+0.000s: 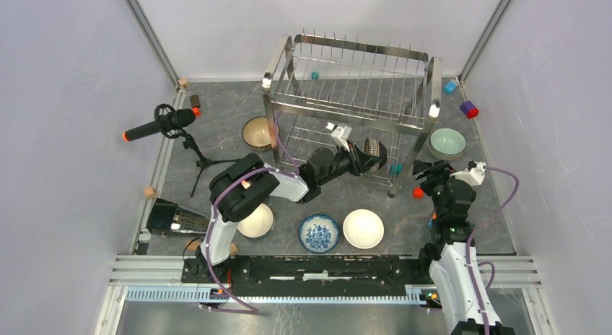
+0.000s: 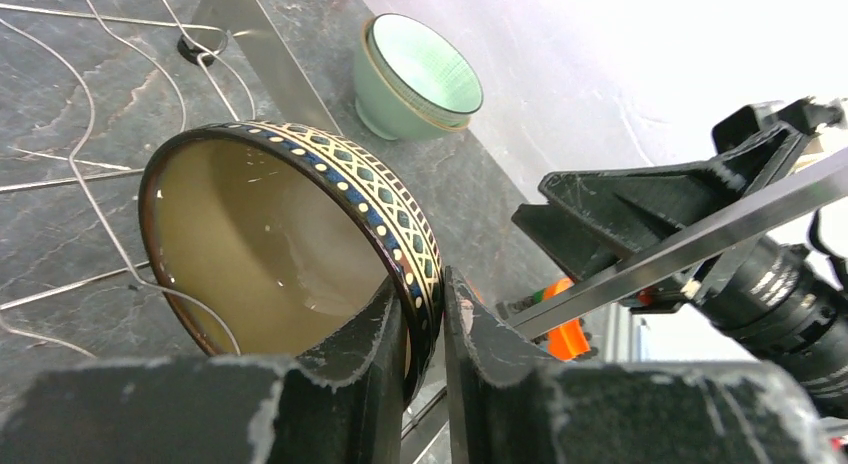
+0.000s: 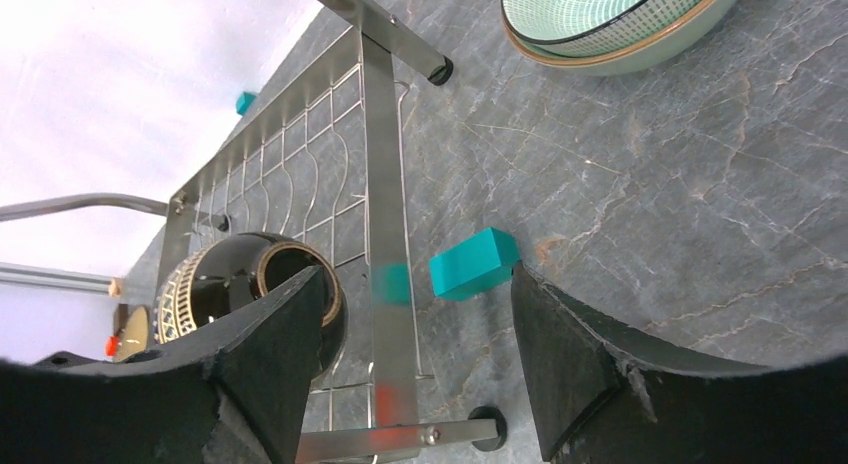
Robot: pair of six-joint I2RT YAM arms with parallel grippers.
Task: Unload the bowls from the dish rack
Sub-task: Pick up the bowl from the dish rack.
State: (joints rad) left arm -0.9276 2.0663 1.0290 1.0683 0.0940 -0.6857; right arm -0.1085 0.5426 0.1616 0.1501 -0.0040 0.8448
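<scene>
- Three parked on the table just in front of the dish rack (image 1: 353, 82): white bowl (image 1: 256, 221), blue-and-white bowl (image 1: 319, 232), other white bowl (image 1: 363, 228). Looks like the unloaded pile.
- Right gripper (image 3: 418, 284) spread wide, holding nothing, hovering by the rack's front right leg. Probably moving in to grip the rack.
- Left gripper (image 2: 425, 304) reaching into the rack's lower tier, pinched narrow on the rim of the dark patterned bowl (image 2: 260, 244), one finger inside, one outside. Only grabbable edge on a tipped bowl.
- Can't tell if it's resting on the wires; its underside is hidden from above.
- Green bowl (image 1: 447, 142) right of the rack, tan bowl (image 1: 258, 132) left.
</scene>
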